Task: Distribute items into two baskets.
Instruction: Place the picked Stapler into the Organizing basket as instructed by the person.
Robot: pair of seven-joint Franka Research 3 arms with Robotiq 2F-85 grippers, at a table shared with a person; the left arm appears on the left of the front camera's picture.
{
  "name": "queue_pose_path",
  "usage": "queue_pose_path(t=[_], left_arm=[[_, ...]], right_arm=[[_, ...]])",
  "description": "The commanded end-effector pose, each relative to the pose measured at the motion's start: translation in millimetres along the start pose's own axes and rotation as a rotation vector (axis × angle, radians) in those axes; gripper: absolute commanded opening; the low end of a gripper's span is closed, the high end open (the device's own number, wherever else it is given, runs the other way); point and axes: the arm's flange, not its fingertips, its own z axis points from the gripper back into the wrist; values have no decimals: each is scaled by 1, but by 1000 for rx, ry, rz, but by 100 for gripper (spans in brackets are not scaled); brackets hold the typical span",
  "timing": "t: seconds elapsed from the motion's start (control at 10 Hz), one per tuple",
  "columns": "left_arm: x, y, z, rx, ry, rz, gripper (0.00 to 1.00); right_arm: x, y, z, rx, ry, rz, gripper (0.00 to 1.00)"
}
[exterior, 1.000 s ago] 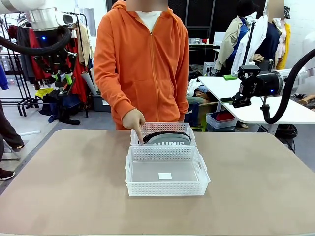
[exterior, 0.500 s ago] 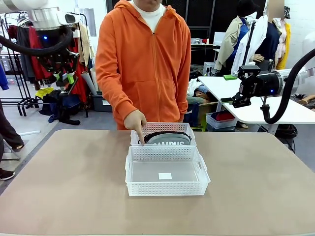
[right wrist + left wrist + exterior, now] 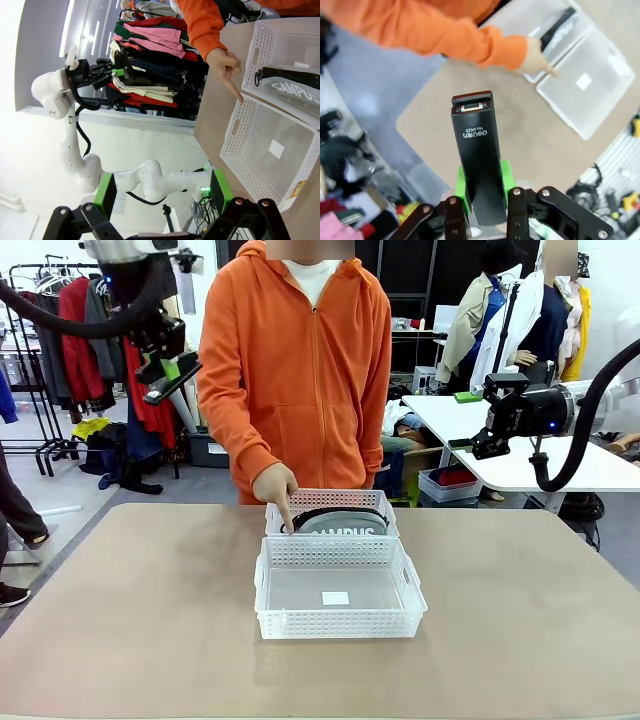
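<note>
Since a second ago my left arm has swung up and toward the middle, so my left claw [image 3: 168,368] now sits high at the upper left of the front view, beside the person's orange sleeve [image 3: 225,390]. That claw is clamped tight on the small black stapler [image 3: 479,150], which stands straight out between the green pads [image 3: 506,175] in the left wrist view, well above the bench [image 3: 120,610].

My right claw [image 3: 482,445] hangs off to the right, away from the bench, with nothing in it; in the right wrist view its fingers [image 3: 102,192] stand spread wide apart.

Two white baskets sit touching each other at the middle of the bench. My near basket [image 3: 338,625] holds no item and shows a white label [image 3: 335,598] on its floor. Behind it, the far basket [image 3: 330,498] holds the grey CAMPUS pouch [image 3: 342,523], lying inside with its lettering facing me. One hand of the person [image 3: 274,483] hovers at the far basket's left corner, index finger pointing down at the seam between the two baskets.
</note>
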Motion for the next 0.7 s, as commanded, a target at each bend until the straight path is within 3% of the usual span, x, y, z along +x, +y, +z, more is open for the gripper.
queue_pose_path(t=[0.0, 0.3, 0.6], left_arm=[[0, -9, -1, 5, -50, -172, 0], [37, -47, -12, 55, -14, -454, 0], [57, -78, -12, 31, -21, -575, 0]], right_arm=[[0, 2, 0, -2, -8, 1, 100], [0, 2, 0, -2, -8, 1, 100], [0, 2, 0, -2, -8, 1, 100]])
